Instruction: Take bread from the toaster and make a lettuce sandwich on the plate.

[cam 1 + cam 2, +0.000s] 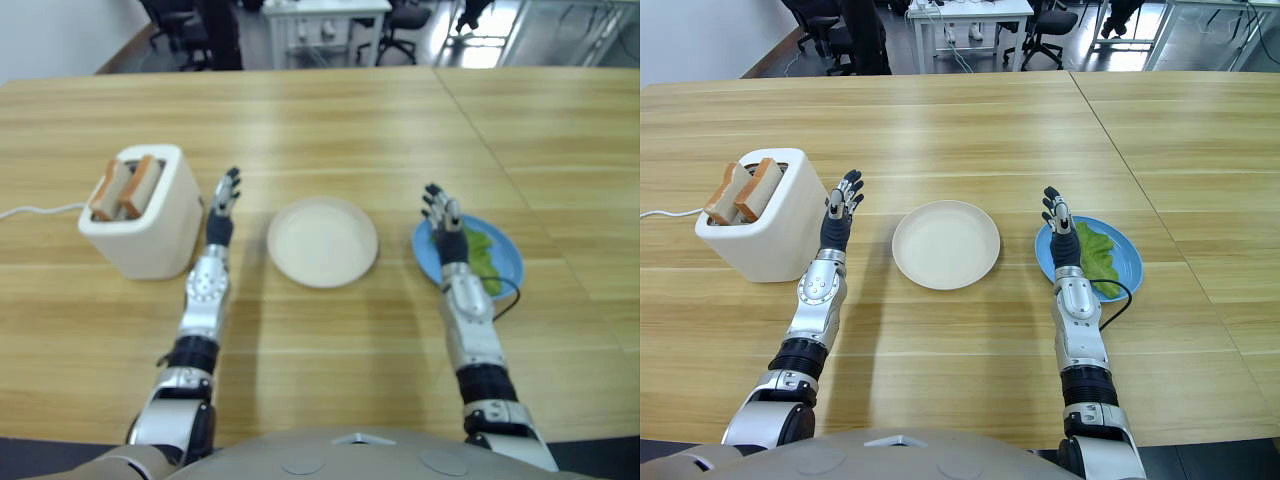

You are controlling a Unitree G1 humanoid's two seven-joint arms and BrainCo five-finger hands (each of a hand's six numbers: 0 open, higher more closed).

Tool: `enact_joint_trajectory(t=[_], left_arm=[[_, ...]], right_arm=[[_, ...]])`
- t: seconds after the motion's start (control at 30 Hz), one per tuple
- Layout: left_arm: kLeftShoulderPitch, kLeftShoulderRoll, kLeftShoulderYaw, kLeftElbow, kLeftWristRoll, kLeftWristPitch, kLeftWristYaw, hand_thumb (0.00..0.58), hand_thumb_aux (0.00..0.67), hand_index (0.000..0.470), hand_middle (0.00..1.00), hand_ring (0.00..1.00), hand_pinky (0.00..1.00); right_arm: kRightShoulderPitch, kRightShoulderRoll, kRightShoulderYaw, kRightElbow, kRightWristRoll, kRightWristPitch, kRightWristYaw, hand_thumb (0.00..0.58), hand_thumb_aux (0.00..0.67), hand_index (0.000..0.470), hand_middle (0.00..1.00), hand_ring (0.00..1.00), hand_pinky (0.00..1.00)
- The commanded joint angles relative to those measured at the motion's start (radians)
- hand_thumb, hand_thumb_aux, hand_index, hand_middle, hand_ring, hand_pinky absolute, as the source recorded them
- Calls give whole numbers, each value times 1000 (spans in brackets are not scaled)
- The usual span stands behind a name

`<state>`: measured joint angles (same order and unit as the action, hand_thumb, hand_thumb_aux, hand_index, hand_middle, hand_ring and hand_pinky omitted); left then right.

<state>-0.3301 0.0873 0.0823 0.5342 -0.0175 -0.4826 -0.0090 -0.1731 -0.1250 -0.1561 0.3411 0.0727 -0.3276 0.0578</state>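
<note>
Two slices of bread are standing up in the toaster on the left side of the table, so we reckon the first grab hasn't begun. Which hand do we think goes for it?

Reply: Left hand, easy. We see it just to the right of the toaster, near its far end, so the bread lies up and to its left. The right hand is well apart, on the other side of the plate. One thing we'd watch: the slices are thin, and their long axis runs roughly near-to-far along the slots. Our guess is the hand has to come over the top and pinch across the flat faces, left and right.

OP: Agreed. And the fingers? We make out the left hand stretched out and a bit spread, with nothing in it. It doesn't touch the toaster's side, it's just beside it.

Reply: Same story on the right: fingers straight, holding nothing, over the far-left rim of the blue plate where the lettuce lies. The plate in the middle is bare, so we'd call the sandwich not started.
</note>
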Motion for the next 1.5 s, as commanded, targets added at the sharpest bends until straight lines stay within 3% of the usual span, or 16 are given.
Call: enact_joint_trajectory(t=[0.03,0.23,0.3,0.43,0.53,0.67,0.77,0.83,1.2,1.5], left_arm=[[5,5,-2,-7,14,-1,2,0,0,0,0,0,0],[5,0,-6,2,11,10,-10,0,0,0,0,0,0],[36,-4,-18,-108,-8,50,-35,0,0,0,0,0,0],[109,90,4,-837,-130,300,-76,0,0,0,0,0,0],[79,305,158,-1082,-120,513,-119,0,0,0,0,0,0],[123,608,329,-944,175,603,-107,0,0,0,0,0,0],[218,785,289,-748,494,647,-17,0,0,0,0,0,0],[254,841,258,-622,598,683,31,0,0,0,0,0,0],[229,877,69,-215,771,752,118,0,0,0,0,0,0],[220,839,27,-242,757,753,118,0,0,0,0,0,0]], right_arm=[[3,1,-2,6,-1,12,-6,0,0,0,0,0,0],[5,7,-5,9,8,7,-8,0,0,0,0,0,0],[4,8,-2,9,9,8,-6,0,0,0,0,0,0],[15,6,3,9,-2,12,-8,0,0,0,0,0,0],[25,9,8,8,-9,11,-12,0,0,0,0,0,0],[34,20,15,10,-16,6,-20,0,0,0,0,0,0],[35,23,18,12,-19,7,-21,0,0,0,0,0,0],[39,22,18,6,-20,9,-20,0,0,0,0,0,0],[49,5,10,-2,-17,20,-16,0,0,0,0,0,0],[48,-4,8,10,-14,36,-14,0,0,0,0,0,0]])
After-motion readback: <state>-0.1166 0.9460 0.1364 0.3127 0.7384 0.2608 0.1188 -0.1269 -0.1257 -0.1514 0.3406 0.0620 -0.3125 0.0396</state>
